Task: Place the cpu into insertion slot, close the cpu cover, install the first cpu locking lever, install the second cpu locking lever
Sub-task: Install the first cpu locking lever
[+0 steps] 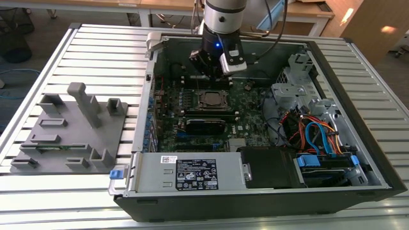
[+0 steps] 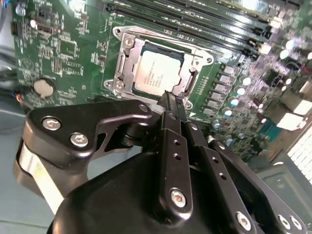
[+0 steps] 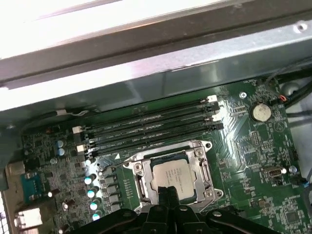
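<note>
The cpu (image 2: 155, 73) lies flat in the insertion slot (image 1: 213, 100) on the green motherboard, its silver-grey top showing. The cpu cover (image 2: 123, 66) is down around it, and its silver frame rings the chip in both wrist views. My gripper (image 2: 171, 99) hangs just above one edge of the socket with its black fingers pressed together and nothing between them. In the first wrist view the gripper (image 3: 168, 191) overlaps the cpu (image 3: 174, 175) at that edge. In the exterior view the gripper (image 1: 213, 73) is just beyond the socket, inside the open case.
Long black memory slots (image 3: 151, 127) run beside the socket, and a black card (image 1: 204, 126) lies on its other side. The labelled power supply box (image 1: 191, 172) sits at the case front, with drive bays and cables (image 1: 316, 139) at the exterior view's right. A grey fixture (image 1: 70, 129) stands outside on the left.
</note>
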You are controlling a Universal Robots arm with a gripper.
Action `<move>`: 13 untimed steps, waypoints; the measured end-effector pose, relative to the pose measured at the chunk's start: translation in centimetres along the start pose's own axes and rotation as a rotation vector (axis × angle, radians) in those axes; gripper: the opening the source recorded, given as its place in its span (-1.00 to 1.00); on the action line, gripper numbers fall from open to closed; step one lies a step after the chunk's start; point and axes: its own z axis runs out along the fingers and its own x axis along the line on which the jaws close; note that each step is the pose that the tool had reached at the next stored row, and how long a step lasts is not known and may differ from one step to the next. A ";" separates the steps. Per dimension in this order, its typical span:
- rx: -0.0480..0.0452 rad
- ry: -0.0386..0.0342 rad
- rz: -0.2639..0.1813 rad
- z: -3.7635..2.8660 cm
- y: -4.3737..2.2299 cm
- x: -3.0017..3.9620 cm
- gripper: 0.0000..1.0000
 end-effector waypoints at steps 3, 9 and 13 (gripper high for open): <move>0.0007 0.0020 -0.053 0.01 0.00 0.00 -0.80; 0.0013 0.0038 -0.103 0.02 -0.13 0.58 -0.80; 0.0022 0.0058 -0.154 0.04 -0.15 0.66 -0.80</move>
